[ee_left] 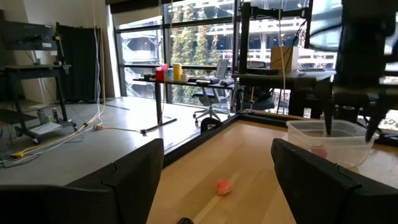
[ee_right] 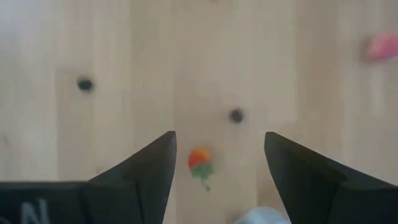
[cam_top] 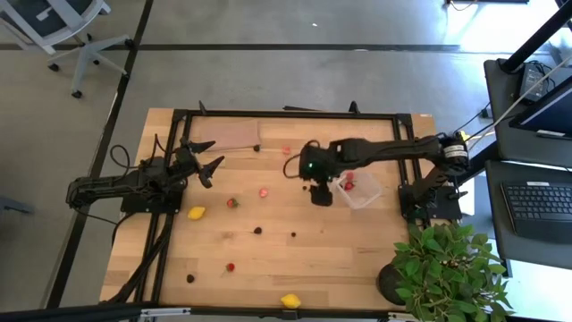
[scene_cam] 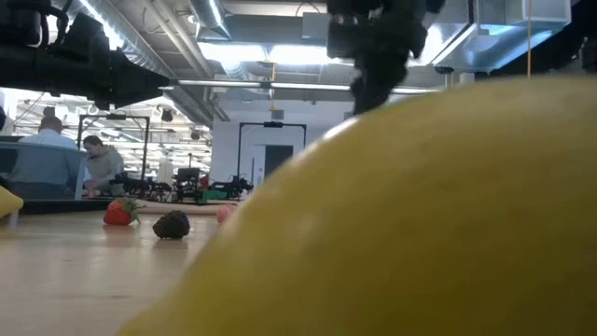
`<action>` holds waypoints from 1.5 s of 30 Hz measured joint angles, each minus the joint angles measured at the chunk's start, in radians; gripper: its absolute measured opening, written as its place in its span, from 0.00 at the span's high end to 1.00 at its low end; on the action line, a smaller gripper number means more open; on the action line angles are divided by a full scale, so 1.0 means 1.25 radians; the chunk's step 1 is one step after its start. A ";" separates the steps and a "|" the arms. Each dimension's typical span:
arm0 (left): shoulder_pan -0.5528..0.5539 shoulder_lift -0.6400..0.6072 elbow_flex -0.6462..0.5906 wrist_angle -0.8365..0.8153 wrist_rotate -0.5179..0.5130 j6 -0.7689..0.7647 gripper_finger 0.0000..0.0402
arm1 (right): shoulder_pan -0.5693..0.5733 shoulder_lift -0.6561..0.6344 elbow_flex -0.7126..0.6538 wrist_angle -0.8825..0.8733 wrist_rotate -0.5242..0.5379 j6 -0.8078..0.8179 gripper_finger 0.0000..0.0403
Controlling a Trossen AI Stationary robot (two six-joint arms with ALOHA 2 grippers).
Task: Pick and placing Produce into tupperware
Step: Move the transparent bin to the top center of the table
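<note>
Right wrist view showed my right claw (ee_right: 217, 174) wide and empty above a small red strawberry-like piece (ee_right: 199, 160) on the wooden bench (ee_right: 124, 62). It seemed light, slippery; I'd pinch its middle. Clear square tupperware (cam_top: 362, 191) sat alongside.

A pale wooden table (cam_top: 340, 259) fills the centre of the high view, edged by a black metal frame (cam_top: 286, 114). A flat brown sheet (cam_top: 225, 134) lies on its upper left part. At the lower right corner of the frame stands a green potted plant (cam_top: 444, 268). A white office chair (cam_top: 63, 31) sits on the grey floor at the upper left. On the right edge, a dark desk carries a keyboard (cam_top: 538, 201). In the low view, two people (scene_cam: 70, 149) sit at the far left. In the left wrist view, a long table (ee_left: 186, 81) holding coloured containers stands before large windows (ee_left: 193, 37).
</note>
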 joint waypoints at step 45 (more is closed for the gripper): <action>0.000 0.000 0.000 -0.009 0.000 0.000 0.28 | 0.060 0.069 -0.240 0.224 0.061 0.004 0.51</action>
